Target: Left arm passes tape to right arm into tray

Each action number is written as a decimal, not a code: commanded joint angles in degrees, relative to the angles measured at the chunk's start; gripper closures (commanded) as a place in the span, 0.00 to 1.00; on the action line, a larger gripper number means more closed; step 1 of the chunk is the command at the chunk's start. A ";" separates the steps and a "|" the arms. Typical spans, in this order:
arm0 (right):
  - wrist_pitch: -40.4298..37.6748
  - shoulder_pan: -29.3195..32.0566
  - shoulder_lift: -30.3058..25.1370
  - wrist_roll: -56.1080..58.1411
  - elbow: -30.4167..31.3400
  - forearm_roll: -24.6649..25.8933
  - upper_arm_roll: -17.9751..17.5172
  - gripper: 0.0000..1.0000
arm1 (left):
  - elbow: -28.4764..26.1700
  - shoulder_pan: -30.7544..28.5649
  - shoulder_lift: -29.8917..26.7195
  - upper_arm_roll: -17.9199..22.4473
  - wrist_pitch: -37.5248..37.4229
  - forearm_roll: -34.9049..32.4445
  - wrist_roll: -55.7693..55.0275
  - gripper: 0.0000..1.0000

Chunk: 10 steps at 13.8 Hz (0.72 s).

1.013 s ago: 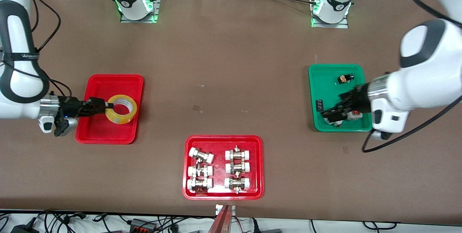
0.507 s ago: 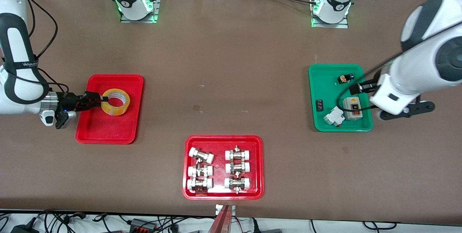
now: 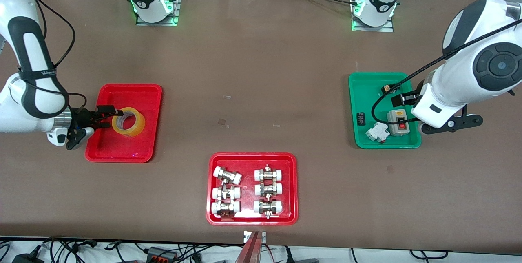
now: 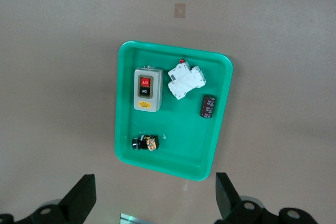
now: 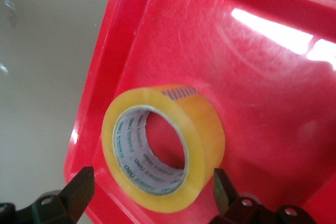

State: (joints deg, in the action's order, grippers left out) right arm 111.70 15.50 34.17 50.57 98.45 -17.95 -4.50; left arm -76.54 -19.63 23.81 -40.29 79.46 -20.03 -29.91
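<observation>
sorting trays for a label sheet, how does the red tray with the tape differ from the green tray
The red tray lies toward the right arm's end of the table and holds one thing, the tape. The green tray lies toward the left arm's end and holds several small electrical parts. Both are shallow rectangles with rounded corners, of about the same size.

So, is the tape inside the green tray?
No, the tape lies in the plain red tray, at the right arm's end of the table.

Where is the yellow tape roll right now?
The tape sits in the plain red tray at the right arm's end of the table, between the open fingers of the right end effector.
</observation>
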 commanded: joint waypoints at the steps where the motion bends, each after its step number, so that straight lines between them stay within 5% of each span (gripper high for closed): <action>1: 1.59 -2.66 -4.53 -1.69 0.69 5.28 0.19 0.00 | -5.38 -5.94 -4.12 -3.47 2.71 2.19 1.87 0.00; 5: -1.12 -5.91 -12.88 -16.86 0.78 13.46 0.11 0.00 | -4.94 -6.04 -3.95 -3.65 2.71 1.93 2.05 0.00; 10: -11.31 -9.87 -24.39 -34.99 0.69 14.35 -0.33 0.00 | -4.50 -7.18 -3.94 -3.39 3.67 1.49 7.72 0.00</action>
State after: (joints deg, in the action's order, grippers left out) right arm 102.93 7.02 14.59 20.31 97.62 -4.97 -4.73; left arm -79.48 -24.91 21.85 -43.35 81.58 -18.92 -27.19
